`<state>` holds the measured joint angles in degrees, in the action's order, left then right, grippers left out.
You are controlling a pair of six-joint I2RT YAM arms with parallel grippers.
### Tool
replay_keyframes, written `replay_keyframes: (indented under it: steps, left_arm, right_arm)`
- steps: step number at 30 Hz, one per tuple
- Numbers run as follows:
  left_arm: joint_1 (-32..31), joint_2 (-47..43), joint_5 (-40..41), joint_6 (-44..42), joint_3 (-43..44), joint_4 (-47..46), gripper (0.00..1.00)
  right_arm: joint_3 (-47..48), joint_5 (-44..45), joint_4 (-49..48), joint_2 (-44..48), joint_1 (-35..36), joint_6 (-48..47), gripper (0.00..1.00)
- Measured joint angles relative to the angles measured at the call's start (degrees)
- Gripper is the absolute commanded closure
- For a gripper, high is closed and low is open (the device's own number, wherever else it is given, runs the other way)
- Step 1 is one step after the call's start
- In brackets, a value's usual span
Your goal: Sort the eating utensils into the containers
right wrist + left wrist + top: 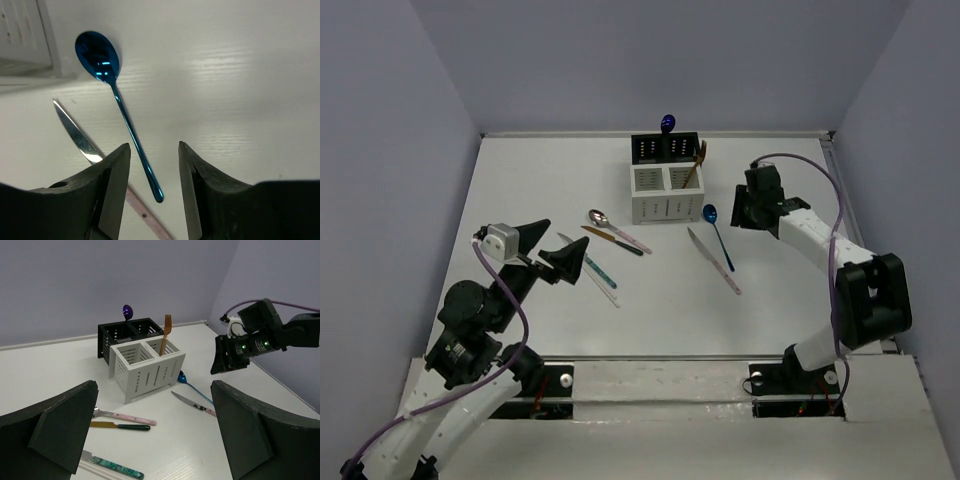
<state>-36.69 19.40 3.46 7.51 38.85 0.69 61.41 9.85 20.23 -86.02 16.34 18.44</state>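
The containers are a caddy [666, 196] with two white slotted compartments in front and two black ones [125, 335] behind. A dark blue spoon [667, 124] stands in a black one and an orange fork [167, 326] in a white one. A blue spoon [98, 51] lies on the table right of the caddy, beside a pink-handled knife [713, 260]. My right gripper [154, 146] hovers open over the spoon's handle end, which shows between the fingers untouched. My left gripper [154, 390] is open and holds nothing, above a pink spoon [127, 417], a dark-handled knife [120, 426] and a teal knife [112, 466].
Grey walls close the white table [520, 180] on three sides. A thin white utensil [603, 288] lies next to the teal knife [592, 266]. The right arm's body [870, 300] stands along the right edge.
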Motion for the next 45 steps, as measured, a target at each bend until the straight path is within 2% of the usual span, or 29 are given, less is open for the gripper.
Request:
replay_keyframes:
  steps: [8, 18, 23, 25, 28, 30, 32, 34, 45]
  left_arm:
    - [0.0, 0.0, -0.2, 0.0, 0.0, 0.0, 0.01]
    - [0.0, 0.0, -0.4, 0.0, 0.0, 0.0, 0.01]
    - [0.0, 0.0, -0.4, 0.0, 0.0, 0.0, 0.01]
    - [0.0, 0.0, -0.4, 0.0, 0.0, 0.0, 0.01]
    - [0.0, 0.0, -0.4, 0.0, 0.0, 0.0, 0.01]
    - [0.0, 0.0, -0.4, 0.0, 0.0, 0.0, 0.01]
    - [0.0, 0.0, -0.4, 0.0, 0.0, 0.0, 0.01]
    - [0.0, 0.0, -0.4, 0.0, 0.0, 0.0, 0.01]
    - [0.0, 0.0, -0.4, 0.0, 0.0, 0.0, 0.01]
  right_arm:
    - [2.6, -6.6, 3.7, -11.4, -0.4, -1.7, 0.45]
    - [9.6, -7.5, 4.4, -20.9, -0.2, -3.3, 0.48]
    - [11.8, -6.5, 5.2, -23.6, 0.7, -3.7, 0.58]
    - [12.9, -5.6, 5.9, -24.4, 1.0, -3.9, 0.67]
    - [13.5, -4.8, 6.4, -24.9, 1.1, -4.0, 0.73]
    - [14.0, -4.2, 6.9, -25.3, 1.0, -3.9, 0.83]
    - [14.9, -3.6, 7.8, -25.8, 1.0, -3.9, 0.85]
    - [15.8, -2.8, 8.4, -26.4, 1.0, -3.8, 0.98]
    - [14.9, 2.7, 8.9, -24.6, 1.5, -3.6, 1.0]
